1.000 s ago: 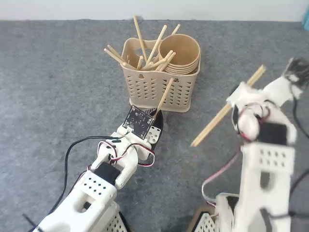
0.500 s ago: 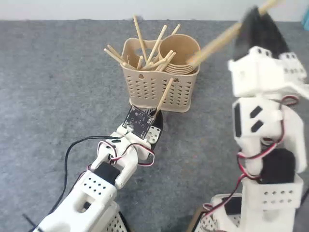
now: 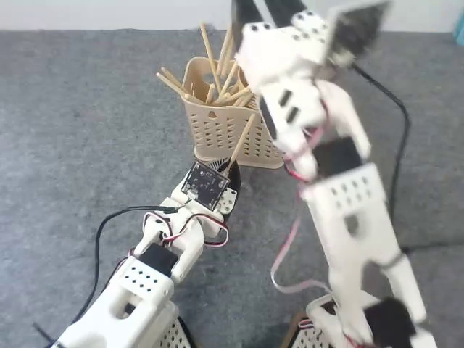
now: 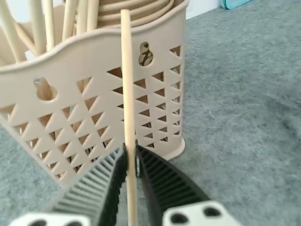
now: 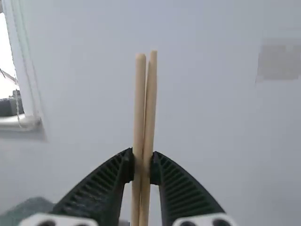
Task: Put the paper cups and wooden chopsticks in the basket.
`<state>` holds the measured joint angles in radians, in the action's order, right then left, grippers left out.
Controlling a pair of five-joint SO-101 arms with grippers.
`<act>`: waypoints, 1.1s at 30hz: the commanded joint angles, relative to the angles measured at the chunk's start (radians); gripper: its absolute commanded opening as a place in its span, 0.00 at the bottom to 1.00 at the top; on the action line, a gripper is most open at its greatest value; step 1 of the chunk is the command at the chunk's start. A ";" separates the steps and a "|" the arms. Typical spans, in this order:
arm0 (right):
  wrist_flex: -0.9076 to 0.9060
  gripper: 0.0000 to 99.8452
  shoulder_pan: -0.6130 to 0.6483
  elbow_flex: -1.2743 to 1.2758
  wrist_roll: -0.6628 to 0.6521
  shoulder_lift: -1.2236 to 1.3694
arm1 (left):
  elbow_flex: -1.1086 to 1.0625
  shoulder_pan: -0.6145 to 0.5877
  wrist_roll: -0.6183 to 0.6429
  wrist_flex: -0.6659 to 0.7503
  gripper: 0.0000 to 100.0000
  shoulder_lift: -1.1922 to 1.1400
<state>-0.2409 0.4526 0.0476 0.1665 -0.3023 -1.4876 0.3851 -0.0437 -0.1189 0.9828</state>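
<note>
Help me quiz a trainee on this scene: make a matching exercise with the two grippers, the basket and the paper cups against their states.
1 left gripper
2 right gripper
3 basket
4 paper cups

a stacked inside the basket
b shut on a pair of chopsticks
c shut on a single chopstick
d standing on the grey table

Pairs: 1-c, 2-b, 3-d, 4-a

A grey, felt-like cover lies over the table (image 3: 65,109). Behind it rises a plain white wall (image 5: 225,132), with a bright window (image 5: 7,56) at one side.
</note>
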 commanded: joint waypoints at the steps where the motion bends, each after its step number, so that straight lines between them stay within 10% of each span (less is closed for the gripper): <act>1: 0.027 0.01 0.005 -0.064 -0.038 0.096 | 0.008 -0.002 -0.015 0.028 0.01 0.028; 12: -0.200 0.17 0.013 -0.101 -0.087 0.160 | 0.007 -0.002 -0.015 0.028 0.01 0.028; 20: -0.522 0.07 -0.012 -0.233 -0.080 -0.015 | 0.007 -0.002 -0.015 0.025 0.01 0.028; 33: -1.454 0.01 -0.312 -0.061 0.046 -0.374 | 0.005 0.031 -0.015 -0.011 0.01 0.038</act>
<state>-1.5497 0.2670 -0.1013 0.1880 -0.6475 -1.4876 0.3851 -0.0437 -0.1189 0.9828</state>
